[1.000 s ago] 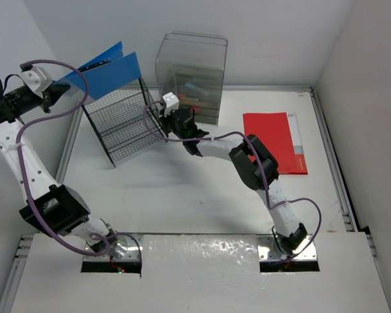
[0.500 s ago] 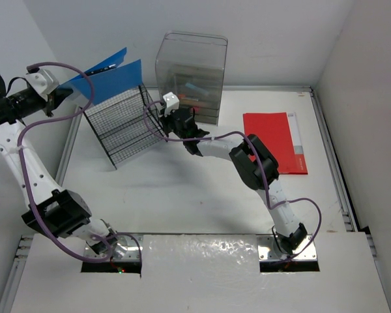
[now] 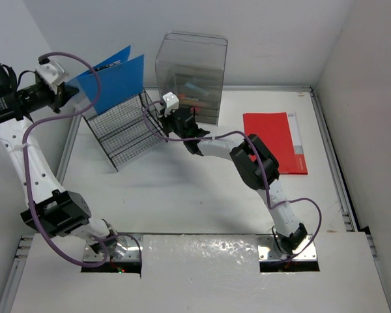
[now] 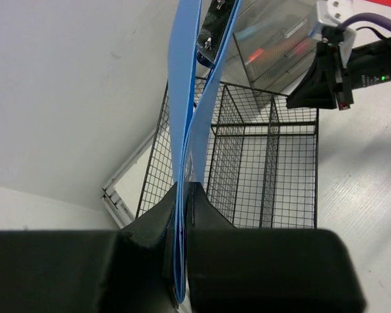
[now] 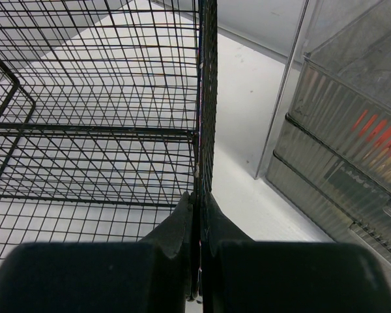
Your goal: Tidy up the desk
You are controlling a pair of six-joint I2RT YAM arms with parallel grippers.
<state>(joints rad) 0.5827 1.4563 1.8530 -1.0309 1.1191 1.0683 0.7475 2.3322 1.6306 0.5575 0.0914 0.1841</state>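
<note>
Left tool (image 4: 182,195) with blue folder (image 4: 182,98) above desk (image 3: 182,195)

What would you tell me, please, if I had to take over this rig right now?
The left gripper is shut on the blue folder, which it holds in the air over the rack.
The right gripper is shut on a wire wall of the rack, next to the drawer box.
The red folder lies flat on the right side of the desk.
Done: blue folder picked up, rack gripped.
Left: probably lower the blue folder into the rack, then file the red folder.
</note>
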